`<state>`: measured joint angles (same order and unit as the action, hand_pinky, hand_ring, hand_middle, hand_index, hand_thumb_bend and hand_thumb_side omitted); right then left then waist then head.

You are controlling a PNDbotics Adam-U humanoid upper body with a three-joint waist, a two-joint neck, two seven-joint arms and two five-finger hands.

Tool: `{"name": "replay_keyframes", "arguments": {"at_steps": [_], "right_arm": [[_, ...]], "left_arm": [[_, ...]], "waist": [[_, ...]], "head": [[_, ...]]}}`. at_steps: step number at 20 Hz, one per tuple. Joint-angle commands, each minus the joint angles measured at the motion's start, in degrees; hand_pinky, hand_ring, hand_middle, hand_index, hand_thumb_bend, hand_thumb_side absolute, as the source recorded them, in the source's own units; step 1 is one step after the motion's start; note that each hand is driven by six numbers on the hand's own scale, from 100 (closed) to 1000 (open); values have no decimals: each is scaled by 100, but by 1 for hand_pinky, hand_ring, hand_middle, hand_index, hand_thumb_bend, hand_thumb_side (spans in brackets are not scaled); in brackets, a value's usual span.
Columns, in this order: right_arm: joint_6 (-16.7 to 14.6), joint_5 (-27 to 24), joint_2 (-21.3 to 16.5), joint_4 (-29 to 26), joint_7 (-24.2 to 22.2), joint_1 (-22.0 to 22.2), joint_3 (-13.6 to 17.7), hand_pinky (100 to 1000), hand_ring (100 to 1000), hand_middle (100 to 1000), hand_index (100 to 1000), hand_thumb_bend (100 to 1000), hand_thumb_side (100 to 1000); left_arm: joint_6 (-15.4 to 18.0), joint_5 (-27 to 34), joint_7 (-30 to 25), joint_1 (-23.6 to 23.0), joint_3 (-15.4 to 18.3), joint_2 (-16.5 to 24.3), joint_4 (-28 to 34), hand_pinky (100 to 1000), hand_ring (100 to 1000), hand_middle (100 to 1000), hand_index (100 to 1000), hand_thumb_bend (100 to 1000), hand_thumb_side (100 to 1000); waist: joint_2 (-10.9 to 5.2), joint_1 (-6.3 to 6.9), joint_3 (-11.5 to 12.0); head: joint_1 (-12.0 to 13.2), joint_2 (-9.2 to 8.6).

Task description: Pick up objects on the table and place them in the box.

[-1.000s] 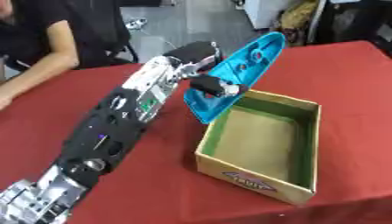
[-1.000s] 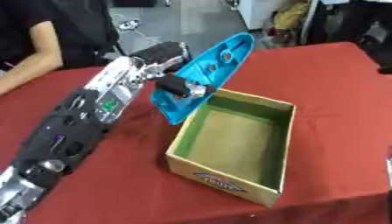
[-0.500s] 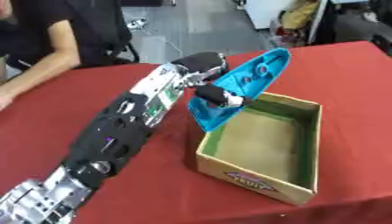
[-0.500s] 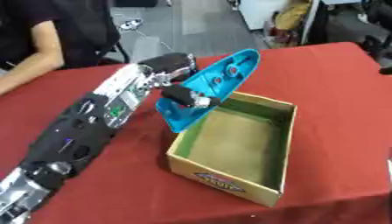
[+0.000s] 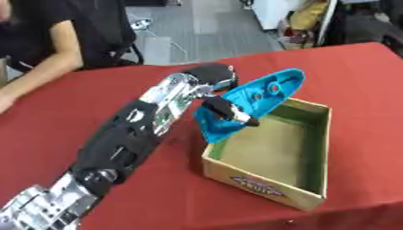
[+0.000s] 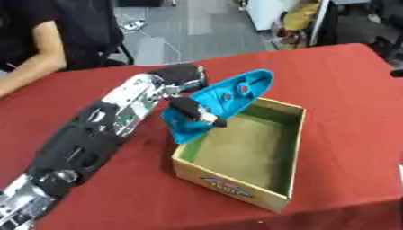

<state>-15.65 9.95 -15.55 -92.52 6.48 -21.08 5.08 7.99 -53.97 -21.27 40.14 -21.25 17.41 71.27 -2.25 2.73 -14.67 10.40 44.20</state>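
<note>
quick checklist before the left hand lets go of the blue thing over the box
1. Left hand has its fingers curled round the blue object: ok.
2. Blue object's lower end is still outside the box's near-left wall: not ok.
3. Its upper end is tilted up and out over the box's far rim; fully inside: not ok.
4. Box floor shows nothing in the way: ok.
5. Box sits flat on the red table: ok.
6. Right hand clear of the box: ok.
</note>
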Motion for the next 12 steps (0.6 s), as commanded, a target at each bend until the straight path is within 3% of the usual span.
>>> {"name": "replay_keyframes", "arguments": {"at_steps": [1, 4, 6, 12], "right_arm": [[-18, 6, -29, -104, -15, -107, 0, 602, 810, 847, 994, 455, 978], [-18, 7, -30, -106, -12, -108, 3, 602, 810, 847, 994, 456, 978], [-17, 7, -30, -105, -13, -108, 3, 602, 810, 846, 994, 455, 979], [-17, 7, -31, -106, -10, -111, 6, 602, 808, 844, 994, 455, 979]], "left_arm": [[132, -179, 22, 72, -2, 10, 54, 425, 483, 528, 637, 973, 901], [209, -275, -55, 58, 8, -9, 29, 531, 612, 673, 776, 994, 910], [230, -305, -91, 52, 22, -14, 14, 592, 669, 729, 817, 992, 911], [224, -324, -168, 50, 48, -20, 4, 652, 704, 751, 829, 983, 909]], "waist": [[-40, -20, -2], [-38, -21, -1], [-38, -21, -1], [-38, -22, -5]], "head": [[25, -8], [18, -8], [14, -8], [8, -8]]}}
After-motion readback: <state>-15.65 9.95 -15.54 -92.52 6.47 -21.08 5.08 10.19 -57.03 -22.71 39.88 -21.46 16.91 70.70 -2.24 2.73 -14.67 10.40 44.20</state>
